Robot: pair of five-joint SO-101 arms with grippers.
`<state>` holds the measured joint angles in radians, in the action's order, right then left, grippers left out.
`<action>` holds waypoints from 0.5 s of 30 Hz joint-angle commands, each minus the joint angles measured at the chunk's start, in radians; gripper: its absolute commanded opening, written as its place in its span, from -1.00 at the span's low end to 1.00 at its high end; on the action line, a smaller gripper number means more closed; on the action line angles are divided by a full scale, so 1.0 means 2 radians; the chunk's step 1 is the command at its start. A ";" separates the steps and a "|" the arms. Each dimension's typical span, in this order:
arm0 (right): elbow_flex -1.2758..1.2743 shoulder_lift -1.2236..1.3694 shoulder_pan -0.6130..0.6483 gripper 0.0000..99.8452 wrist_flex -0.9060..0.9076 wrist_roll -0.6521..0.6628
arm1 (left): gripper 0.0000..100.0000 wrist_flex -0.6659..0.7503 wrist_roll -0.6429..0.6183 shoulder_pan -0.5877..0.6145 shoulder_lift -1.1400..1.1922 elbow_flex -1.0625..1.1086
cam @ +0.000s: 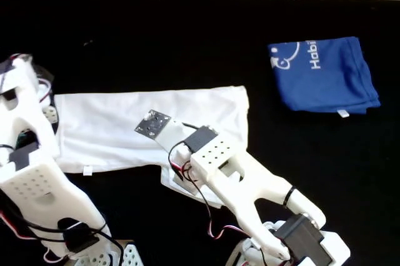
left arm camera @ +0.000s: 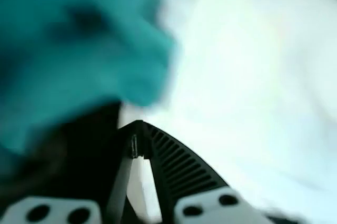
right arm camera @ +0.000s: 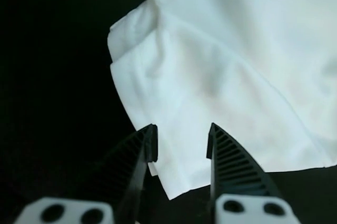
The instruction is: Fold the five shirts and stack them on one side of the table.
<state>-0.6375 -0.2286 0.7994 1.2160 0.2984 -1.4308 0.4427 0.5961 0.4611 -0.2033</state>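
White shirt lies flat, middle-left of the counter. My right pincer hangs spread over its hem, left pincer pressed together. I fear a shallow bite lifts one layer only.

The black table bears a half-folded white shirt and a folded blue shirt.

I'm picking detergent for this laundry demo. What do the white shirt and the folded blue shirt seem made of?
White shirt: likely thin cotton knit, matte; it lies limp with soft creases and a sewn hem. Blue shirt: probably a similar matte knit, white print on top; its folded layers curve softly. Exact fibre cannot be told.
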 commanded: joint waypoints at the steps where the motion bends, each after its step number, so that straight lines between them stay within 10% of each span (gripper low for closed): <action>1: 0.021 -0.013 0.004 -0.68 0.007 -0.003 | -0.98 -0.041 0.003 -0.037 -0.065 -0.003; 15: 0.020 -0.013 0.004 -0.68 0.008 -0.002 | -0.98 0.114 0.028 0.065 0.016 0.073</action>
<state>-0.6360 -0.2286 0.7994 1.2175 0.2984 -1.2190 0.4795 0.6590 0.4841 -0.0069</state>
